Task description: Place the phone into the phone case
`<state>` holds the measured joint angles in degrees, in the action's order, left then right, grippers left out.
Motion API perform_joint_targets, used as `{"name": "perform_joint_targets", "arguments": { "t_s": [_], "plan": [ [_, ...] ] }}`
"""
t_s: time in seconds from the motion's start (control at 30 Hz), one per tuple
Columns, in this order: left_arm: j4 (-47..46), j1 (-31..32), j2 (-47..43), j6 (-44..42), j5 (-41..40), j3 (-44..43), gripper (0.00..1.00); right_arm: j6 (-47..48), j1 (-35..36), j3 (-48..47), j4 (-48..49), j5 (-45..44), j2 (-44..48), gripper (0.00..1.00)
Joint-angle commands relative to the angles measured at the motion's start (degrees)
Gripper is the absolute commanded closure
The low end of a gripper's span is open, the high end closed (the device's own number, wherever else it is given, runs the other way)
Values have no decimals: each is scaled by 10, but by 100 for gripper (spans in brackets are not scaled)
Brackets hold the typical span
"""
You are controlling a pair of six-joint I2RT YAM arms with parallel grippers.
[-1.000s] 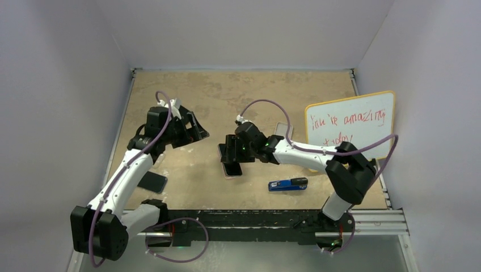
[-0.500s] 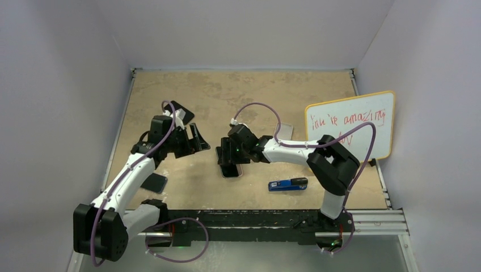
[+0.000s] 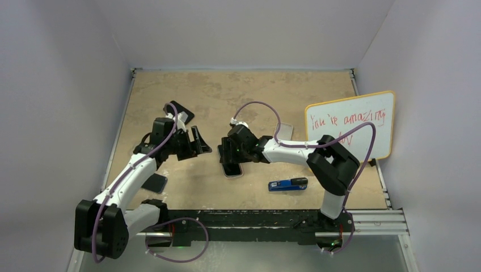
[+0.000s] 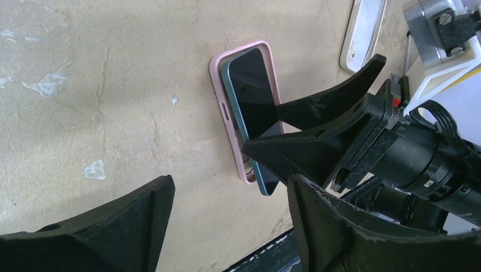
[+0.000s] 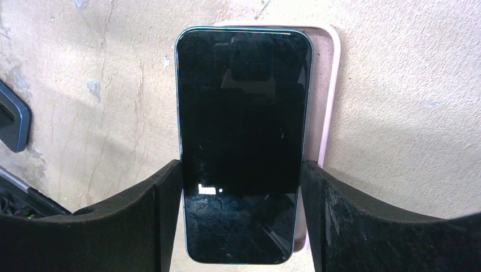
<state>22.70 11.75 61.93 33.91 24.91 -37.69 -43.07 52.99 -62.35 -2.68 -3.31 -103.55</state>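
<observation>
The phone, black-screened with a teal edge, lies partly in the pink phone case on the table. It sits skewed, with the case's rim showing along one side and the phone's near end sticking out past the case. My right gripper is shut on the phone, a finger on each long side. From above, this grip is at the table's middle. My left gripper hangs open and empty just left of the phone, and the overhead view shows it close beside the right one.
A blue stapler-like object lies near the front edge. A whiteboard leans at the right wall. A dark flat device lies front left, another behind the left arm. A pale phone lies beyond the case.
My left arm has moved down and slightly toward the front, and its jaws have narrowed a little. My right gripper moved down slightly with the phone.
</observation>
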Motion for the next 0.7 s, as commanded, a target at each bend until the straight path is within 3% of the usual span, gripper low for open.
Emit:
{"name": "perform_joint_targets", "arguments": {
  "t_s": [0.0, 0.33, 0.67],
  "plan": [
    [-25, -1, 1, 5, 16, 8, 24, 16, 3, -10, 21, -17, 11, 31],
    [-42, -1, 16, 10, 37, 29, 27, 34, 3, -2, 51, -20, -1, 35],
    [-52, -1, 19, 14, 41, 37, 28, 32, 3, 3, 43, -20, 18, 15]
  ]
}}
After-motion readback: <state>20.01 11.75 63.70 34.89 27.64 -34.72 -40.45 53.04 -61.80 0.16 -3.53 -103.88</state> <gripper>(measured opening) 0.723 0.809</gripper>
